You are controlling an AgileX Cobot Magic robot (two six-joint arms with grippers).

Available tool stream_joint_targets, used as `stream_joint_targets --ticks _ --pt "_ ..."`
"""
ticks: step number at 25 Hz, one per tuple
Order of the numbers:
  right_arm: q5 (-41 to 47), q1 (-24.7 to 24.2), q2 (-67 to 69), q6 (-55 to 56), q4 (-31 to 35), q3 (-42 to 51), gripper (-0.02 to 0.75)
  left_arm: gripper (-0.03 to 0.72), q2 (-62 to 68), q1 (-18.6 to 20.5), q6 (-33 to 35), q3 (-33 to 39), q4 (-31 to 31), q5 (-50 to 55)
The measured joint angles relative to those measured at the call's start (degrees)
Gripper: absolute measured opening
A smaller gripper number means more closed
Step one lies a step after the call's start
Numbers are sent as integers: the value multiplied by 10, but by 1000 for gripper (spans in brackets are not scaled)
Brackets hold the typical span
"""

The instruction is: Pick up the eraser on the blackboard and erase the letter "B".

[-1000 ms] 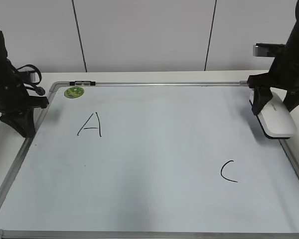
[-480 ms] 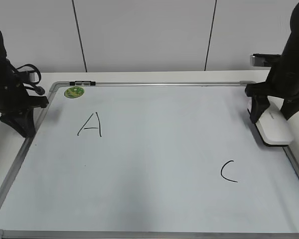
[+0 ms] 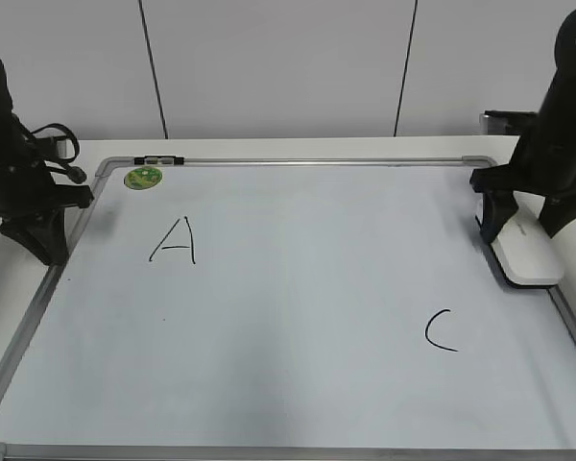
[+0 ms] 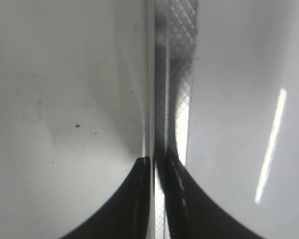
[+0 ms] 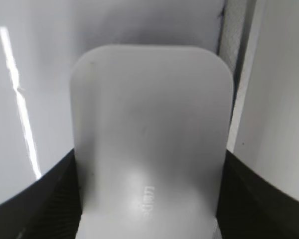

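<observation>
The blackboard (image 3: 298, 317) lies flat, with a handwritten "A" (image 3: 175, 240) at the left and a "C" (image 3: 441, 331) at the lower right. No letter "B" shows on it. The white eraser (image 3: 530, 254) sits at the board's right edge, against the grey frame. My right gripper (image 3: 521, 229) is shut on it, one finger on each long side. In the right wrist view the eraser (image 5: 149, 124) fills the space between the fingers of the right gripper (image 5: 149, 199). My left gripper (image 3: 38, 245) is shut on the board's left frame; it also shows in the left wrist view (image 4: 157, 162).
A round green sticker (image 3: 142, 178) sits in the board's far left corner. A small dark marker (image 3: 158, 159) lies on the far frame beside it. The board's frame (image 4: 174, 74) runs straight ahead of the left gripper. A white wall stands behind the table.
My right gripper has carried the eraser slightly left and down onto the board by the right frame, and the arm stands more upright. The left arm has not moved.
</observation>
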Motion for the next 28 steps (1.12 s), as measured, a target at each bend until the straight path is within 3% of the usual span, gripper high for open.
stream_joint_targets --ticks 8,17,20,25,28 --pt "-2 0 16 0 -5 0 519 80 0 1 0 0 0 0" --pt "-2 0 17 1 -10 -13 620 93 0 2 0 0 -1 0" --pt "-2 0 6 3 -12 -15 622 155 0 2 0 -5 -1 6" --pt "-2 0 -26 31 -21 -16 620 361 -39 2 0 -10 2 18" --pt "-1 0 -49 46 -21 -16 603 427 -80 2 0 -11 5 22"
